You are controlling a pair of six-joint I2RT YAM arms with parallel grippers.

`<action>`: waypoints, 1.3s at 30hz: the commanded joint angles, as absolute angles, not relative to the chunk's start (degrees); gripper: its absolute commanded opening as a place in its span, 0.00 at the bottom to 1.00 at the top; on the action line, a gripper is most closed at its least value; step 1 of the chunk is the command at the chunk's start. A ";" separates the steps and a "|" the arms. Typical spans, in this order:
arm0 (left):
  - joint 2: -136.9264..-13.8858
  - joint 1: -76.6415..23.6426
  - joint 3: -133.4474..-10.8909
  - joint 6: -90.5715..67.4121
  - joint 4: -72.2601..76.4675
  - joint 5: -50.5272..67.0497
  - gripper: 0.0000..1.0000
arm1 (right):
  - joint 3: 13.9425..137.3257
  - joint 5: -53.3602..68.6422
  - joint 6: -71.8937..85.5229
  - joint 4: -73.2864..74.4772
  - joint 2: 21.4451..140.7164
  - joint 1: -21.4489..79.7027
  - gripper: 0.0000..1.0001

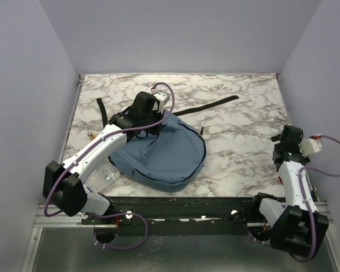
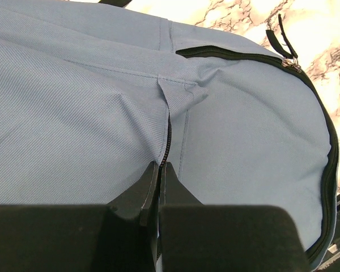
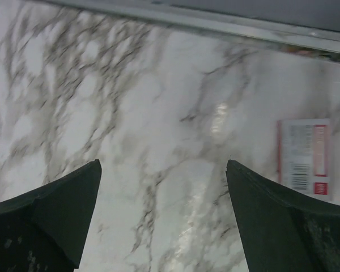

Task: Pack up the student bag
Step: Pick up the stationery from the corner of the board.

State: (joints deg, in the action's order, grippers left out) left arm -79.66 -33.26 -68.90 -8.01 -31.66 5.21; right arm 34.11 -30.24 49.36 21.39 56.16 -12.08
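With left gripper [image 2: 159,167] pressed together at a zip seam of the student bag [image 1: 164,156], holding its top up off the table [image 1: 238,141]; cannot tell whether a pull is nipped. Right gripper [image 3: 163,164] spread wide, empty, over marble well apart from it. Probably not near the end: main zip looks open, contents hidden, a red-and-white box still left to pack.

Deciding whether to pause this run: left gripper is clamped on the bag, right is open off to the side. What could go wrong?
1. The left gripper pinches only a thin fold of the student bag by the zip; it may slip free.
2. The right gripper is open over the table, so nothing braces the bag; a pull could drag it whole.
3. Its loose strap could snag.
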 commanded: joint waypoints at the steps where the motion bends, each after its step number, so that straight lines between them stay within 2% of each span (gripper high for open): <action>1: -79.79 -34.58 -70.63 -9.76 -31.02 10.95 0.00 | 28.30 -20.59 48.54 19.82 52.48 -27.68 0.97; 5: -79.95 -34.79 -70.42 -9.27 -31.06 9.08 0.00 | 26.77 -15.22 47.67 20.23 54.53 -39.67 1.00; 8: -79.92 -34.88 -70.86 -10.02 -31.18 11.75 0.00 | 25.47 -11.39 46.43 17.38 57.40 -43.90 1.00; 20: -81.03 -35.07 -70.89 -9.36 -31.20 9.72 0.00 | 32.25 -11.96 45.71 26.45 65.59 -43.96 1.00; 24: -81.63 -35.15 -71.45 -10.02 -31.24 11.90 0.00 | 31.17 -7.16 44.72 24.86 66.72 -43.41 1.00; 34: -81.38 -35.16 -71.27 -9.58 -31.41 10.40 0.00 | 29.59 -6.17 46.33 23.62 66.43 -38.41 1.00; 39: -80.51 -35.16 -71.19 -9.78 -31.54 11.41 0.00 | 29.73 -11.91 47.84 24.23 67.12 -37.92 1.00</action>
